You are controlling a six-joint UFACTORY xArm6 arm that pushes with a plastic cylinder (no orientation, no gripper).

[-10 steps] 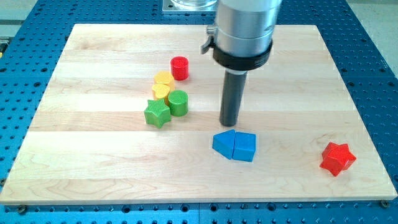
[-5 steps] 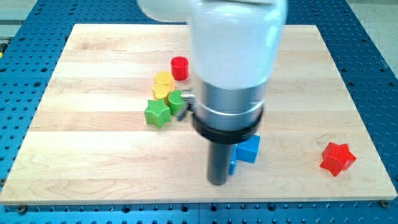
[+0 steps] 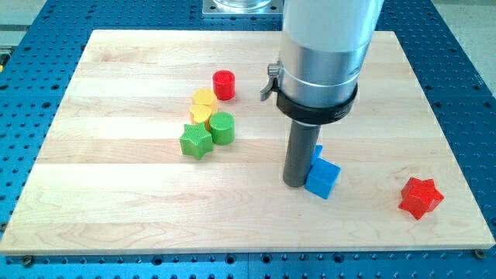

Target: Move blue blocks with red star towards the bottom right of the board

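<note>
My tip (image 3: 294, 184) is down on the tabletop (image 3: 116, 163), touching the blue cube (image 3: 323, 178) at its right; a second blue block (image 3: 317, 153) peeks out just behind. The red star (image 3: 421, 197) sits well apart, further right. No fingers here, only a rod.

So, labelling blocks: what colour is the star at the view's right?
Red. The star shows clearly in the camera view, the only view.
</note>
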